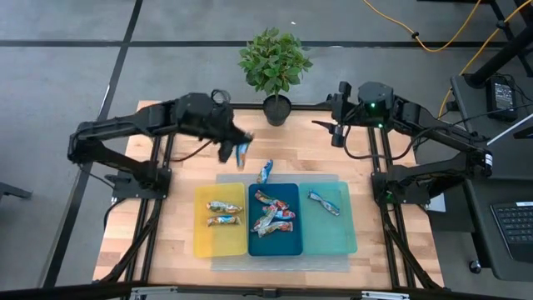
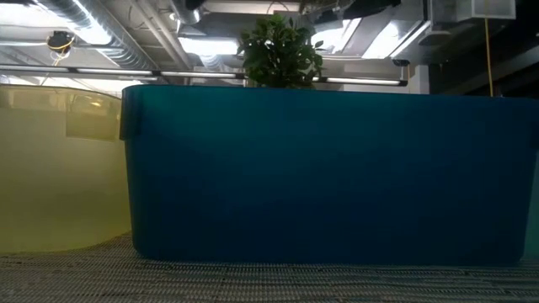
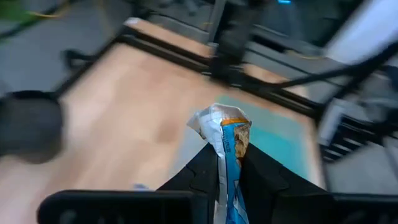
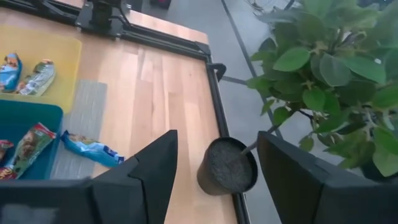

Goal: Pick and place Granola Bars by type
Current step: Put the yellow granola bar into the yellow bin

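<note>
Blue granola bar (image 3: pixel 227 146) between left fingers (image 3: pixel 264 180)

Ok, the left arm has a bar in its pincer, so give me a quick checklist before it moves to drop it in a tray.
1. Grip: the left pincer is shut on a blue granola bar, which sticks out between the fingers. Ok.
2. Matching tray: the yellow tray holds two bars. Ok.
3. Wrapper match: print too small to compare. Cannot tell.
4. Stray bar: another blue bar lies on the table beyond the dark blue tray. Not ok, unsorted.
5. Right pincer: open, up by the plant pot, clear of the trays. Ok.
</note>
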